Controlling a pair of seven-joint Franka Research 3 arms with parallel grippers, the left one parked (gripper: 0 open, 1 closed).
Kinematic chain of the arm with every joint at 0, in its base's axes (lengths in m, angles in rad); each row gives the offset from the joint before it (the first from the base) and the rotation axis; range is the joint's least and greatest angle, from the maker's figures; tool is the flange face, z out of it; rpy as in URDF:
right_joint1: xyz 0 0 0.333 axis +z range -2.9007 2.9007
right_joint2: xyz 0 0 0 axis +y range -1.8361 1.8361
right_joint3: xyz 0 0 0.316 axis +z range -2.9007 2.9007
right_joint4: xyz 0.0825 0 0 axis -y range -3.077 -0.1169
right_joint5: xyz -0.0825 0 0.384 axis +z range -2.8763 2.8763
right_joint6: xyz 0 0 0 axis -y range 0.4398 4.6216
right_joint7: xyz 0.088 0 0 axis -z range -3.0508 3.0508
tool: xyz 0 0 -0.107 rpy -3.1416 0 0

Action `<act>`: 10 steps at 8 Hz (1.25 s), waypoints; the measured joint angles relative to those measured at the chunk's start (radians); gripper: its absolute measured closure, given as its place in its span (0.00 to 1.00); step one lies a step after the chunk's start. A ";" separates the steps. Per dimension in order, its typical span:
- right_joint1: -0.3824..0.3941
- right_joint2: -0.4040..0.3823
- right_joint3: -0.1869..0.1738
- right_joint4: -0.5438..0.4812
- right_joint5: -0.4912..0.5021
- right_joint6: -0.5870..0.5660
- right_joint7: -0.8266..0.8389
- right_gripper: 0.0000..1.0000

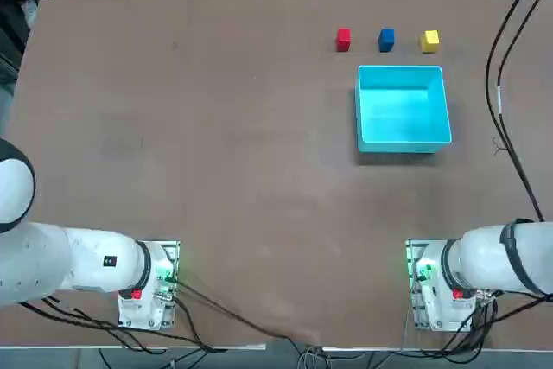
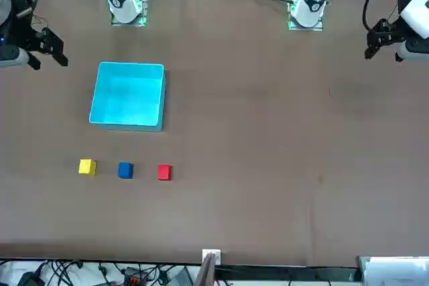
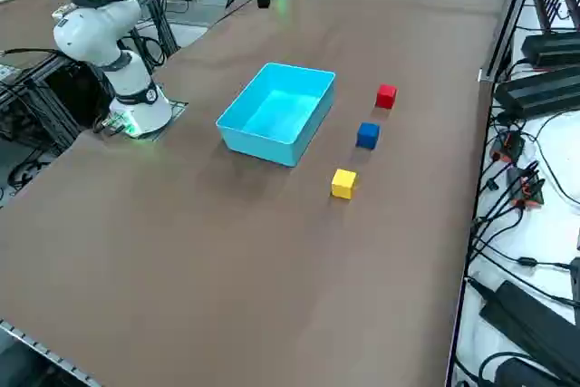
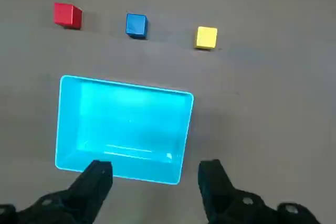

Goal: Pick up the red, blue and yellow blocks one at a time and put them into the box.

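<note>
The red block (image 1: 343, 38), the blue block (image 1: 385, 38) and the yellow block (image 1: 429, 39) lie in a short row on the brown table, just beyond the far wall of the box (image 1: 403, 138). The box is a light cyan shallow tray with nothing in it. In the wrist view the same row shows as red block (image 4: 67, 14), blue block (image 4: 136, 25) and yellow block (image 4: 206, 38) past the box (image 4: 123, 173). My right gripper (image 4: 155, 170) hangs high above the box's near side, open, with nothing between its fingers; it shows too as the right gripper (image 2: 48, 53).
The right arm's base (image 1: 432, 287) stands at the table's near edge. Cables (image 1: 505, 110) trail along the table's right side, and more gear and cables (image 3: 526, 188) lie beside that edge.
</note>
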State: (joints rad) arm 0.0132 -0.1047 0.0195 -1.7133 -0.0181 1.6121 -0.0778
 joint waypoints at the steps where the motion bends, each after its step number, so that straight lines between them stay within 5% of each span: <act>1: 0.000 0.000 0.001 0.001 0.000 0.003 0.000 0.00; 6: 0.002 0.060 0.011 0.024 0.000 0.014 0.000 0.00; 10: 0.055 0.221 0.027 0.085 0.050 0.093 0.011 0.00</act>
State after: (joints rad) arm 0.0678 0.1163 0.0469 -1.6286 0.0323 1.7050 -0.0666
